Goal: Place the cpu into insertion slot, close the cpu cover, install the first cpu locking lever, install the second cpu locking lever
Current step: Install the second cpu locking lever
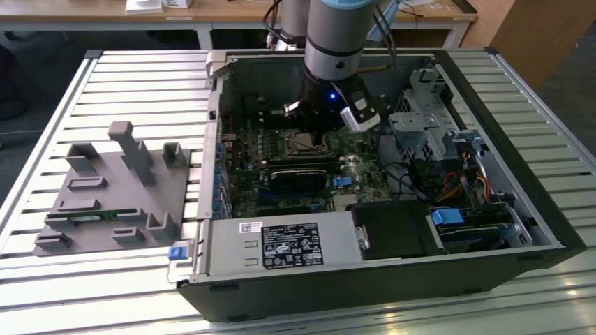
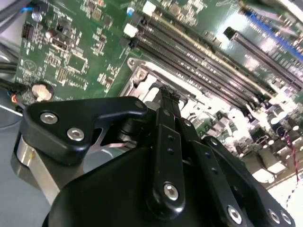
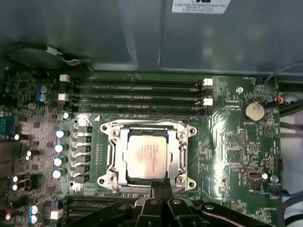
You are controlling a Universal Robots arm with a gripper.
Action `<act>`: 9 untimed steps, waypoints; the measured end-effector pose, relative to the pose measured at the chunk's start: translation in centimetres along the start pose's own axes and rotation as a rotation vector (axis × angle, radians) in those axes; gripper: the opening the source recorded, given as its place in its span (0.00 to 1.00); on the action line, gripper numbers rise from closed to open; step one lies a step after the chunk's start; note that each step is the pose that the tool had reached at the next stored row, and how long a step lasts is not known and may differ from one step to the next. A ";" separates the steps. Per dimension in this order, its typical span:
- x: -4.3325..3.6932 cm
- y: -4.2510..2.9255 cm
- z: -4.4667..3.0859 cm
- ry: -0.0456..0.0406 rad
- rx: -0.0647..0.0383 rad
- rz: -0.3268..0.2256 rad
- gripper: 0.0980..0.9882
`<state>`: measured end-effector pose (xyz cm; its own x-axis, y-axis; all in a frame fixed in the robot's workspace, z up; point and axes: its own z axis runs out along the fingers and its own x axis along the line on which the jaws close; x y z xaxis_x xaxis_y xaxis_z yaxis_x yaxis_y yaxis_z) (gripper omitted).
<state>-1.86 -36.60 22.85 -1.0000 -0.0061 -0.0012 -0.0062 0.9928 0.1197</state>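
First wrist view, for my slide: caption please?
The cpu sits in the insertion slot, framed by the cpu cover, gripper at its edge.

CPU seated in its socket, cover down

We see the cpu (image 3: 147, 156) — a flat square chip with a silvery-grey top — lying level in the insertion slot (image 1: 303, 142) on the green motherboard. The cpu cover (image 3: 182, 144), a thin metal frame, lies flat around it — the chip shows through its window.
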 end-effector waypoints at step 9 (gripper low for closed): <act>0.75 -0.99 0.00 0.0003 0.000 0.000 0.03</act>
<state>-2.60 -37.58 22.73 -1.0000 -0.0061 -0.0009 -0.0061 0.9928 0.1198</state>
